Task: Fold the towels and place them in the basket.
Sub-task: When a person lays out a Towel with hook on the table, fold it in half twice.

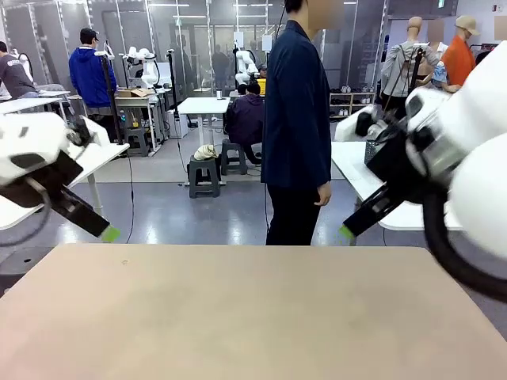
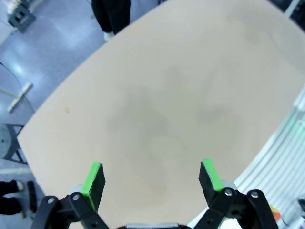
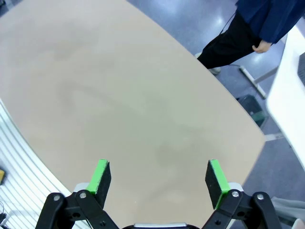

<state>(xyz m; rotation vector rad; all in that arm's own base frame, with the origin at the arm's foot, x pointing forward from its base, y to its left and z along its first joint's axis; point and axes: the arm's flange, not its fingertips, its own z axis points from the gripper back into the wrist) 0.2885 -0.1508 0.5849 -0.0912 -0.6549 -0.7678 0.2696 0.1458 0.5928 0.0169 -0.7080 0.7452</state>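
wide and holding nothing, left pincer [image 2: 152, 174] at 9 o'clock of the tabletop [image 1: 253, 309] and right pincer [image 3: 159, 174] at 3 move fast, with the person [image 1: 297, 119] at 12; where the towels lie i cannot tell.

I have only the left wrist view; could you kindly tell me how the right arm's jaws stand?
Observer: The right gripper has its jaws wide apart, holding nothing, above the table.
Operator: Thank you. What is the person doing?
Observer: The person stands at the far side, turned sideways, one hand hanging loose.
Operator: And how does my left arm look from the front?
Observer: The left gripper hangs raised over the left side, slanting down toward the middle.
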